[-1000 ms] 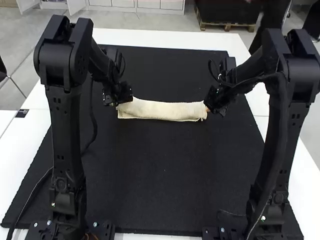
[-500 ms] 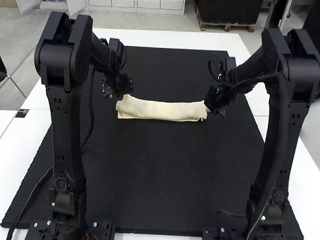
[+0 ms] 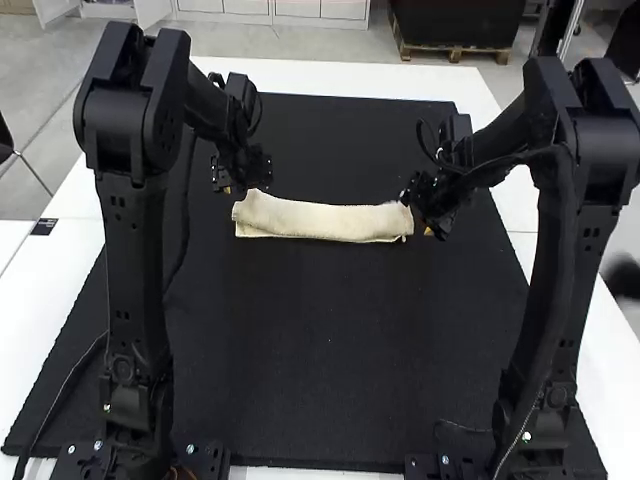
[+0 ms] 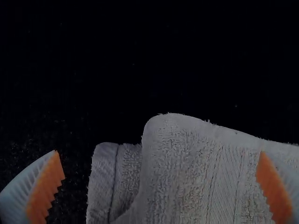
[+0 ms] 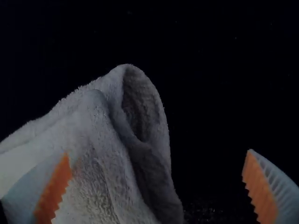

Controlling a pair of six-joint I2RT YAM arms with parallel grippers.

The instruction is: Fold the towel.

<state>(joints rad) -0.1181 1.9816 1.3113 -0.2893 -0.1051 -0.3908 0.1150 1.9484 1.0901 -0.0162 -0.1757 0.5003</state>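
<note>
Find the towel [image 3: 322,221] on the black mat [image 3: 320,340], well toward the far side, between the left claw [image 3: 240,186] and the right claw [image 3: 418,213]. See white desk [image 3: 300,75] under and beyond the mat. Read the cloth as a long, narrow folded strip, laid crosswise, with a slim lower layer peeping out along the near edge.

Note the left claw [image 4: 159,154] wide in its wrist view, gripping nothing. Make out white ribbed fingers [image 4: 18,191] with toothed orange pads [image 4: 46,189], one over dark mat past the end of the strip, the other over the cloth. Between them, see an upper fold with a rounded corner, stepped back from a stitched hem on the layer beneath.

Log the right claw [image 5: 159,152] as wide too, and free of cloth. Place one pad over the pale folds, the other over dark mat, well apart from them. Spot near the middle a loop at the fold's end, gaping a little like a pocket, with softly rumpled layers beside it. Cannot judge contact between cloth and the nearer finger.
</note>
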